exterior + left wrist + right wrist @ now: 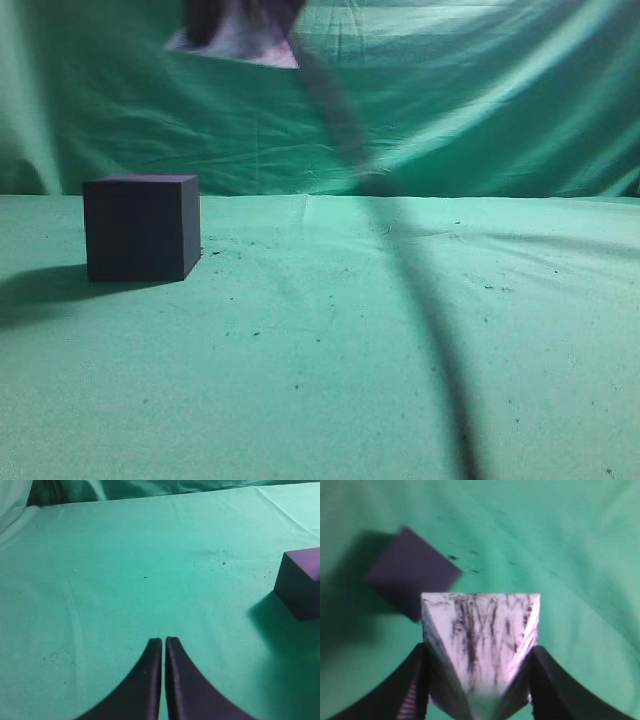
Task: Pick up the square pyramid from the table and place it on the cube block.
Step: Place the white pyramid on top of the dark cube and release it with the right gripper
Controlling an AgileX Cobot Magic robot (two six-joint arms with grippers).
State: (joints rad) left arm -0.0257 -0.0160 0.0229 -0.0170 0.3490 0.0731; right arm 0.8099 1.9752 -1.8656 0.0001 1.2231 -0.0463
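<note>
Right gripper [479, 680] is up in the air, jaws pinching the pale, smudged square pyramid [480, 645] by its two sides, with the dark cube block [412, 572] sitting below on the green counter [580, 555]. Left gripper [163, 642] hangs low over bare cloth, jaws pressed together on nothing, the cube off to its right.

A wrinkled green cloth [330, 380] covers the table [560, 330], dotted with dark specks; behind the table hangs a creased green backdrop [480, 100].
</note>
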